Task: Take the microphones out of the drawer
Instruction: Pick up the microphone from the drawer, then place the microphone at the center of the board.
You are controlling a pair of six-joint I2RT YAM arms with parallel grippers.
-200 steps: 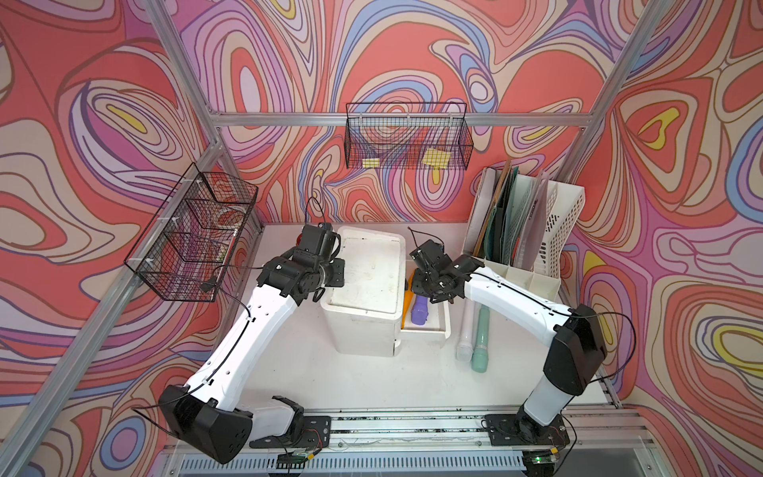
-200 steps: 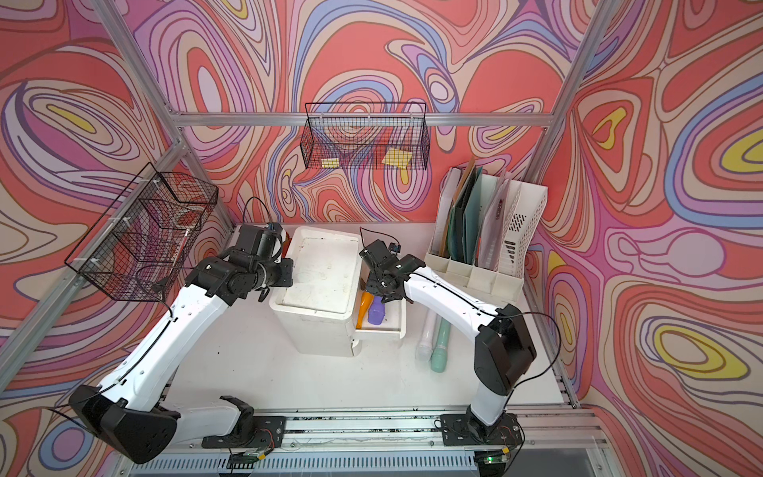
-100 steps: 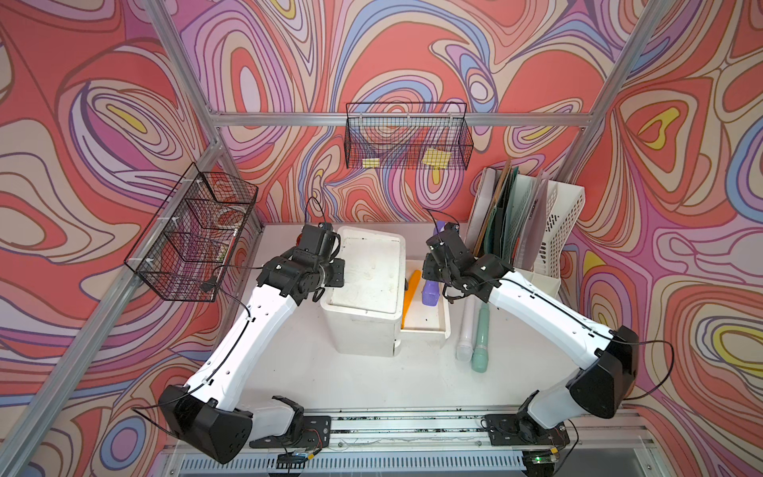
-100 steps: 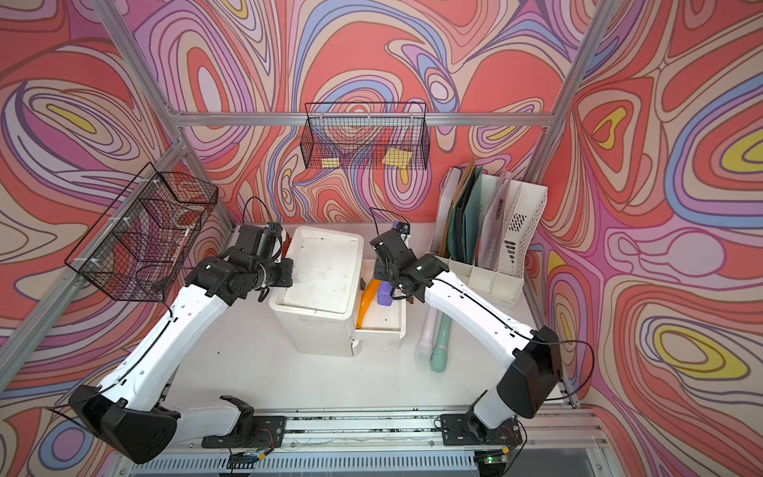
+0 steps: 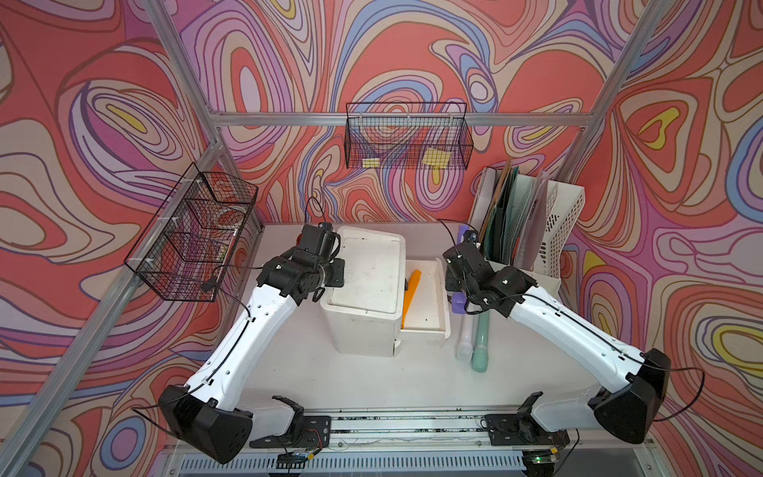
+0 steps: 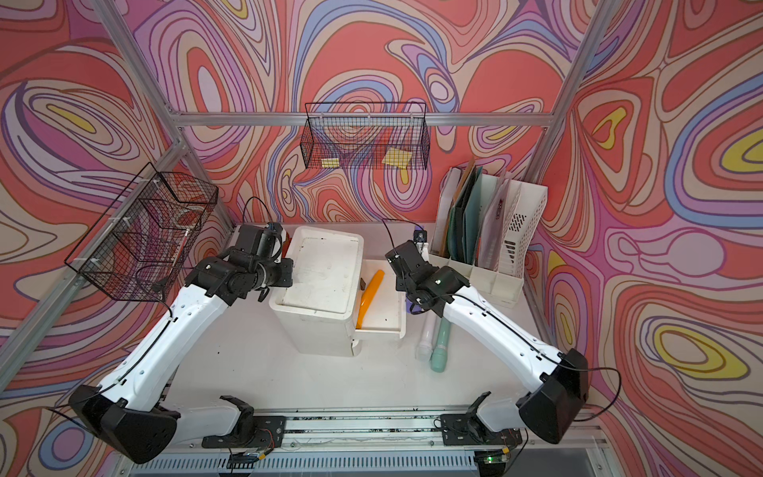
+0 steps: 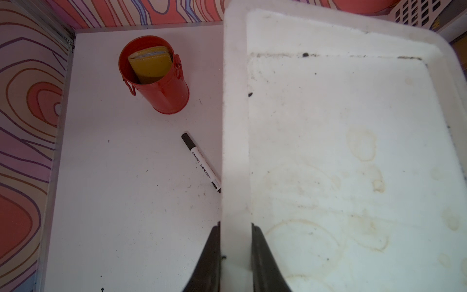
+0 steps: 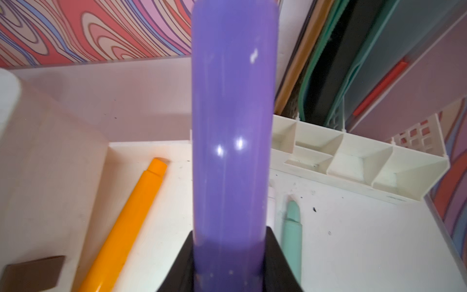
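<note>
Right wrist, tool: the right gripper has its black jaws clamped on the purple cylindrical plastic microphone, which runs straight out from between them.
Right wrist, drawer: the pulled-out white plastic drawer lies below to one side of the microphone. It carries an orange plastic stick; a flat brown block is on the cabinet's face.
Right wrist, edges: on the other side a mint-green tube lies on the table, with the cream slotted file rack near beyond it.
Left wrist, tool: the left gripper stands narrow, one finger pressed to each side of the raised rim of the white plastic drawer cabinet.
Left wrist, room: bare white tabletop reaches to the patterned wall. A red metal cup stands on it, and a black-capped white marker lies with its end at the cabinet's edge.
Top views, microphone: in a top view its near end shows just outside the drawer's right wall, over the far end of a white tube. Whether they touch cannot be told.
Top views, room: the tabletop in front of the cabinet lies bare up to the rail, and the file rack stands just behind the right gripper.
</note>
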